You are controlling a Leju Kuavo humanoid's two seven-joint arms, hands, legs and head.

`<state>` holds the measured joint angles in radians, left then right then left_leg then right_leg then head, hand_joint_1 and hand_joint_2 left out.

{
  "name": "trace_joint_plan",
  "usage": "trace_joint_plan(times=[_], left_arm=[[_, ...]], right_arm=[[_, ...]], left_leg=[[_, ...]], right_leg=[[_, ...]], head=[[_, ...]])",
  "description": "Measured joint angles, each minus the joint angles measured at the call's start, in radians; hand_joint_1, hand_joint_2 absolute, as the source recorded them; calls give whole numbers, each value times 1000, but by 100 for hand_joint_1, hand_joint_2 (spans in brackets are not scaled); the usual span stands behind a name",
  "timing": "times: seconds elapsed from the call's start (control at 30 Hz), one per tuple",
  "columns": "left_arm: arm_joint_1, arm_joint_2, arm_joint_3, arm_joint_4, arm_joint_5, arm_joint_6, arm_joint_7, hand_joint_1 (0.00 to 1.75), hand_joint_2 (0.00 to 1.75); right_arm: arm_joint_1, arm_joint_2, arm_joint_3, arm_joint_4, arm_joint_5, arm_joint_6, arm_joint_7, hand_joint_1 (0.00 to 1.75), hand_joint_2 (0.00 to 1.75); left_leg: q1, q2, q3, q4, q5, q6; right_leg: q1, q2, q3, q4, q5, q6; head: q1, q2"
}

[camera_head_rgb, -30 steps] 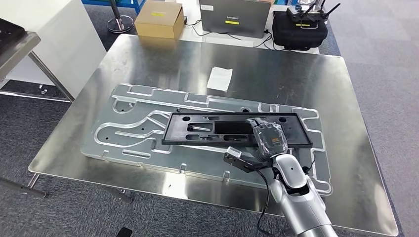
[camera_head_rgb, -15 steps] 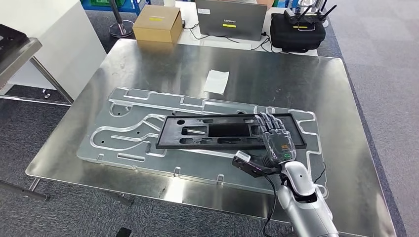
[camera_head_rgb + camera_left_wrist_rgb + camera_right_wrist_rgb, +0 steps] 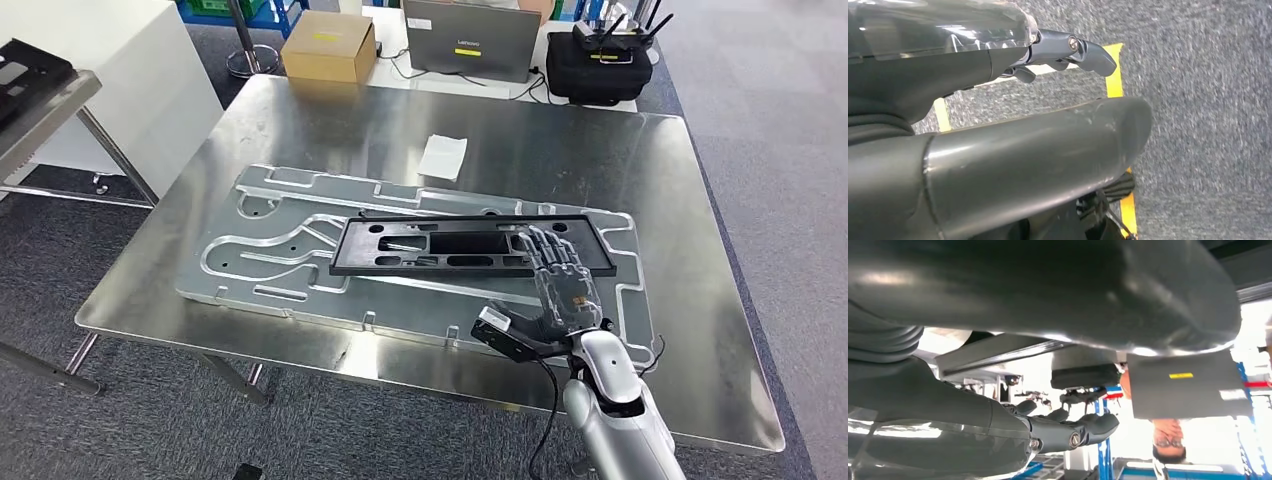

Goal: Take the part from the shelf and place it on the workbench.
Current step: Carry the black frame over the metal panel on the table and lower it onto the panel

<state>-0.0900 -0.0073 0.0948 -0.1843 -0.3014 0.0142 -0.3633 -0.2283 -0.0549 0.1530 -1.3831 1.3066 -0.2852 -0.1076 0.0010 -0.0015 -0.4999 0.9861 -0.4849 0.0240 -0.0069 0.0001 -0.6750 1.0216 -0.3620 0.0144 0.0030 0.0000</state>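
The long black frame-shaped part point(image 3: 450, 245) lies flat on a milled aluminium fixture plate point(image 3: 270, 270) on the steel workbench point(image 3: 600, 150). My right hand point(image 3: 560, 285) is at the part's right end, fingers straight and spread, their tips well past the part's near edge, holding nothing. In the right wrist view its dark fingers point(image 3: 1068, 432) reach out against the room beyond. In the left wrist view my left hand point(image 3: 1048, 55) hangs over grey carpet with nothing in it.
A white paper slip point(image 3: 443, 157) lies behind the plate. A cardboard box point(image 3: 328, 45), a laptop point(image 3: 470, 40) and a black case point(image 3: 600, 60) stand beyond the bench's far edge. The shelf point(image 3: 45, 100) stands at the left with another black part point(image 3: 25, 65).
My right hand was curled on the part's right end, then straightened its fingers and drew back toward me. The part stays lying on the plate. The camera shifted slightly.
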Motion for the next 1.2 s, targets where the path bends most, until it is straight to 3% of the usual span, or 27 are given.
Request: trace_joint_plan(times=[0.03, 0.07, 0.13, 0.17, 0.2, 0.23, 0.3, 0.37, 0.4, 0.5, 0.53, 0.6, 0.67, 0.7, 0.73, 0.77, 0.8, 0.83, 0.9, 0.93, 1.0, 1.03, 1.07, 1.17, 1.2], left_arm=[[0, 0, 1, 0, 0, 0, 0, 0, 0], [-1, -1, 3, 0, 0, -1, 0, 0, 0], [-1, 0, 5, 0, 1, -1, 0, 0, 0], [0, 0, 6, 0, 1, -1, 0, 0, 0], [0, 0, 7, 0, 1, -2, 0, 0, 0], [0, 0, 8, 0, 1, -2, 0, 0, 0], [0, -1, 10, 0, 0, -3, -1, 0, 0], [0, -1, 11, 0, 0, -4, -3, 0, 0], [0, -1, 12, 0, -1, -5, -3, 0, 0], [3, 0, 17, 0, -2, -5, -5, 0, 0], [4, 1, 18, 0, -2, -6, -5, 0, 0], [8, 1, 21, 0, -2, -7, -5, 0, 0], [10, 1, 27, 0, -1, -8, -6, 0, 0], [11, 1, 31, 0, 0, -7, -8, 0, 0], [14, 1, 36, 0, 2, -6, -10, 0, 0], [16, 1, 41, 0, 4, -5, -13, 0, 0], [19, 1, 47, 0, 7, -4, -16, 0, 0], [21, 2, 54, 0, 11, -2, -20, 0, 0], [26, 3, 69, 0, 18, 3, -25, 0, 0], [29, 3, 77, 0, 23, 5, -26, 0, 0], [37, 3, 94, 0, 34, 10, -26, 0, 0], [40, 2, 103, 0, 40, 12, -25, 0, 0], [44, 1, 113, 0, 48, 16, -24, 0, 0], [55, -6, 149, 0, 86, 36, -29, 0, 0], [59, -10, 166, 0, 98, 43, -33, 0, 0]], right_arm=[[2, 0, -1, -3, 0, 0, 0, 0, 0], [3, -1, -2, -5, -1, -1, 0, 0, 0], [5, -2, -3, -6, -1, -1, 0, 0, 0], [8, -2, -3, -6, -1, -1, 0, 0, 0], [10, -2, -3, -6, -1, -1, 0, 0, 0], [12, -3, -3, -7, -2, -1, -1, 0, 0], [13, -3, -3, -15, -7, -1, -4, 0, 0], [15, -3, -3, -32, -14, -1, -9, 0, 0], [17, -3, -3, -41, -17, 0, -11, 0, 0], [28, -5, -4, -68, -22, 2, -14, 0, 0], [33, -5, -5, -79, -23, 2, -15, 0, 0], [46, -5, -5, -104, -26, 1, -16, 0, 0], [71, -4, -5, -134, -46, -8, -26, 0, 0], [86, 0, -5, -152, -71, -13, -38, 0, 0], [104, 6, -4, -174, -114, -18, -57, 0, 0], [125, 15, -3, -200, -173, -21, -83, 0, 0], [150, 26, 0, -232, -241, -22, -112, 0, 0], [180, 39, 8, -274, -320, -24, -149, 0, 0], [244, 65, 36, -370, -466, -31, -227, 0, 0], [276, 77, 53, -421, -536, -35, -267, 0, 0], [352, 90, 80, -518, -658, -39, -335, 0, 0], [396, 94, 88, -565, -712, -39, -365, 0, 0], [442, 96, 93, -607, -763, -35, -390, 0, 0], [556, 103, 82, -677, -919, 46, -443, 0, 0], [584, 111, 64, -681, -974, 102, -457, 0, 0]], left_leg=[[3, 2, -9, -6, 15, 7], [4, 4, -21, -9, 28, 12], [3, 6, -51, -7, 49, 16], [2, 6, -66, -4, 59, 15], [2, 6, -81, -1, 67, 14], [2, 6, -96, 4, 75, 12], [1, 6, -121, 16, 87, 5], [-1, 5, -136, 28, 97, -5], [-2, 5, -139, 30, 103, -11], [0, 3, -145, 33, 109, -29], [1, 2, -153, 50, 86, -34], [5, 0, -182, 141, -8, -42], [8, 1, -209, 271, -93, -49], [9, 1, -210, 316, -105, -51], [9, 1, -195, 329, -94, -52], [9, 1, -162, 304, -69, -50], [9, 0, -112, 247, -42, -47], [8, 0, -55, 169, -33, -41], [3, -1, 33, 39, -46, -30], [0, -2, 52, 7, -56, -24], [-3, -4, 50, -6, -43, -12], [-1, -3, 45, -10, -34, -5], [2, -1, 35, -14, -22, 3], [3, 5, -6, -15, 12, 16], [2, 8, -20, -14, 23, 16]], right_leg=[[0, 1, -11, 24, -30, 6], [-1, 3, -28, 71, -78, 10], [-3, 3, -64, 202, -176, 18], [-4, 3, -71, 258, -197, 21], [-5, 2, -63, 283, -195, 23], [-6, 2, -38, 274, -176, 24], [-7, 1, 64, 153, -140, 21], [-4, 2, 150, 28, -147, 9], [-1, 2, 166, 0, -156, 2], [-2, -1, 158, -12, -138, -24], [-4, -3, 150, -15, -128, -34], [-5, -6, 125, -17, -105, -46], [-3, -7, 94, -15, -82, -48], [-2, -8, 78, -12, -72, -47], [-1, -9, 62, -9, -62, -46], [-1, -10, 47, -5, -53, -44], [0, -10, 34, -1, -45, -42], [0, -11, 24, 3, -38, -39], [1, -13, 17, 6, -26, -30], [1, -14, 18, 4, -19, -24], [0, -15, 21, -4, -6, -11], [-1, -13, 18, -2, -13, -4], [-2, -10, 11, 15, -43, 2], [-4, -3, -28, 166, -200, 13], [-4, -3, -36, 227, -227, 16]], head=[[2, 0], [4, 0], [7, 0], [8, 0], [8, 0], [8, 0], [8, 0], [7, 0], [8, 0], [12, 0], [10, 0], [7, 0], [4, 0], [4, 0], [4, 0], [4, 0], [4, 0], [4, 0], [5, 0], [2, 0], [-3, 0], [-6, 0], [-4, 0], [1, 0], [2, 0]])
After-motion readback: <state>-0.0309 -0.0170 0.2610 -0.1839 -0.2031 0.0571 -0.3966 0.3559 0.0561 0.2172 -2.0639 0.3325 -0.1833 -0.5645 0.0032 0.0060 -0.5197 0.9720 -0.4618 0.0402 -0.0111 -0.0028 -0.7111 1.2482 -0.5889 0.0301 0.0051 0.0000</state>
